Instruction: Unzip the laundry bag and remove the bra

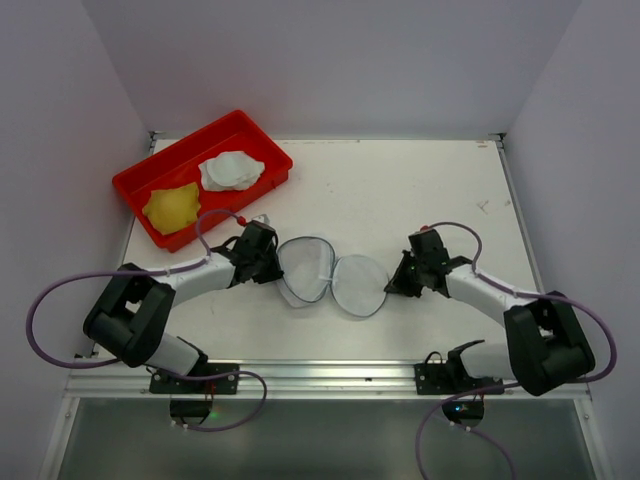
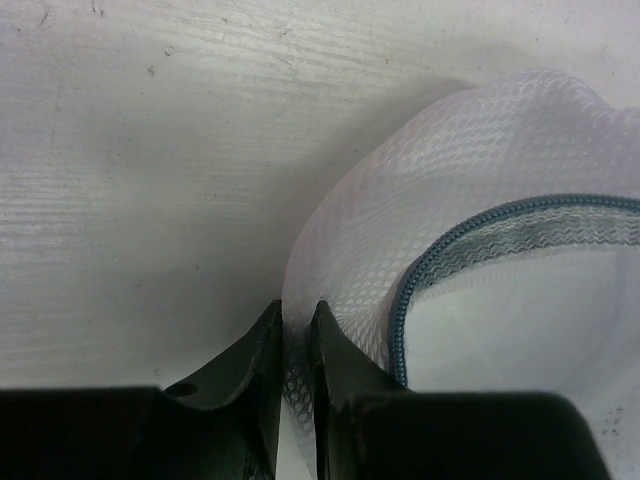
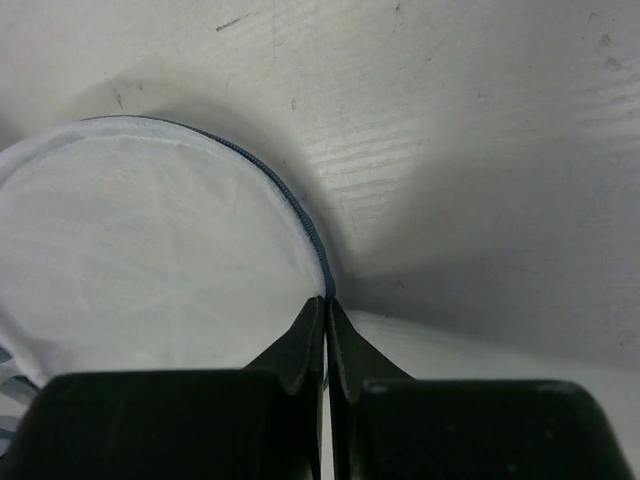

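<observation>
The small round white translucent mesh laundry bag (image 1: 330,275) lies splayed open near-centre, between the arms. The left gripper (image 2: 298,312) is clenched on its mesh wall, while the right gripper (image 3: 326,305) pinches its blue-grey zip trim (image 3: 300,215). The bag looks light, floppy and easily snagged, so the corded trim probably gives the firmest hold.

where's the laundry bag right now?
Top view: table centre, laundry bag lying in two round halves between left gripper and right gripper, both pinching its edges; red tray back-left.

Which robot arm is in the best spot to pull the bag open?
Probably the right. The right gripper is shut on the zip trim at the lid's edge, so it could pull along it. The left gripper only pinches mesh on the laundry bag, good for holding it steady.
</observation>
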Robot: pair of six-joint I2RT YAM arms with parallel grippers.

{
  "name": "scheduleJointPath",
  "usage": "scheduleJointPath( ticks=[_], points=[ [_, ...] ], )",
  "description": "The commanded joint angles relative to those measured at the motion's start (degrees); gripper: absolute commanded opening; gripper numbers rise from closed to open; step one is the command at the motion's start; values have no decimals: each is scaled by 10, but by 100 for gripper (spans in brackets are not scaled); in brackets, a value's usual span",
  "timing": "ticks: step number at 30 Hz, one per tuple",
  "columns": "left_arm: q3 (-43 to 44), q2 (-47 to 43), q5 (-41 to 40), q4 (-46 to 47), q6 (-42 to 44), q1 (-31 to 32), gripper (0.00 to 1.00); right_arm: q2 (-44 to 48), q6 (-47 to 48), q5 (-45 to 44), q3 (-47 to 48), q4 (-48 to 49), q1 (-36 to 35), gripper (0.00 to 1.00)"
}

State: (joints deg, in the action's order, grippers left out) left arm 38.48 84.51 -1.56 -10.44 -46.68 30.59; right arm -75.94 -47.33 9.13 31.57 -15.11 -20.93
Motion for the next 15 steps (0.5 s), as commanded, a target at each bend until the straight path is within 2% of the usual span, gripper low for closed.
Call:
scheduleJointPath(
  ticks=[1, 6, 9, 13, 15],
  points=[
    [-9, -12, -12, -12, -6, -4, 16, 48, 16, -26, 5, -22, 2, 0],
    [-2, -13, -11, -17, -4, -4, 6, 157, 58, -58, 45, -72, 0, 0],
    [-2, -24, -4, -12, -7, -3, 2, 212, 87, -45, 71, -78, -10, 0],
    [27, -26, 0, -14, -7, 10, 0, 196, 123, -67, 167, -131, -65, 0],
    [41, -22, 0, -14, -11, 18, 0, 167, 129, -90, 203, -150, -118, 0]
  ],
)
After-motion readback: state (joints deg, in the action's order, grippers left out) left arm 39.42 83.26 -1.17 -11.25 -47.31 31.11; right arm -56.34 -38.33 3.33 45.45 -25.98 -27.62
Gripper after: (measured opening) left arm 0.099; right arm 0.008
